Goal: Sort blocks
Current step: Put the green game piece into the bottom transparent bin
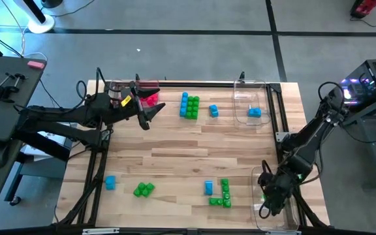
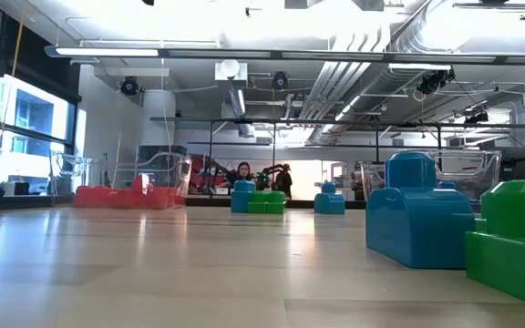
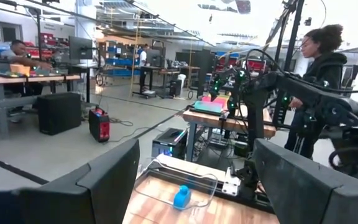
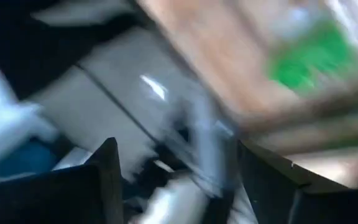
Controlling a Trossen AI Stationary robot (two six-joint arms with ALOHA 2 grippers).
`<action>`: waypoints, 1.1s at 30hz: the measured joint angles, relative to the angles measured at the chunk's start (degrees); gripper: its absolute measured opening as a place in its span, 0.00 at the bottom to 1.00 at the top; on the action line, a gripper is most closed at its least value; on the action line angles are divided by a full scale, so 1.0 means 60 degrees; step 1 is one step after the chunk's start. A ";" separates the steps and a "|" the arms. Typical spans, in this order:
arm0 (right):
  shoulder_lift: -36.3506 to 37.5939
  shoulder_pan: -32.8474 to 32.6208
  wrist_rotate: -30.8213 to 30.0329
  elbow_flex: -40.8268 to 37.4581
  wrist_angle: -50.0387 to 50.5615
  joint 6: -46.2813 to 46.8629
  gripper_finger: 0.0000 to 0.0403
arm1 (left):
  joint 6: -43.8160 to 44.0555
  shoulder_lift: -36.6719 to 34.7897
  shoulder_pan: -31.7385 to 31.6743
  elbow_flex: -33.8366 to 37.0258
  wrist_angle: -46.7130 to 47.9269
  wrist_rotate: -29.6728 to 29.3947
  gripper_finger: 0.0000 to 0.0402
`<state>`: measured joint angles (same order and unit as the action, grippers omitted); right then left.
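My left gripper (image 1: 153, 116) (image 3: 197, 149) hangs open and empty above the table's far left part, pointing level toward the right, just near of the red blocks (image 1: 150, 99) in a clear tray. A blue-and-green cluster (image 1: 189, 106), a lone blue block (image 1: 213, 111) and a blue block in the far right tray (image 1: 254, 112) (image 3: 181, 196) rest on their bases. Near the front lie a blue block (image 1: 110, 183), green blocks (image 1: 143, 189), a blue block (image 1: 209, 188) and a green bar (image 1: 224, 194). My right gripper (image 1: 265, 209) (image 4: 179, 180) is open over the near right tray.
Three clear trays stand on the wooden table: far left (image 1: 113, 86), far right (image 1: 240, 98) and near right (image 1: 291, 222). A dark frame (image 1: 281, 114) runs round the table. Bare wood (image 1: 175, 153) lies in the middle. A person (image 3: 319, 68) stands beyond the right side.
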<state>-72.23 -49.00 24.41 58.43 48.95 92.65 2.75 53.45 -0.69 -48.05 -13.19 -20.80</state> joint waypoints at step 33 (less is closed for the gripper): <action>-0.7111 0.3727 -0.2431 0.5217 0.2809 0.1278 0.46 | -0.1734 -0.0886 -0.0566 -0.0015 0.1004 0.0229 0.75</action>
<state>-114.90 -26.63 9.82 89.73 65.81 100.32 -7.65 48.13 -4.08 -48.14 -7.17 -19.42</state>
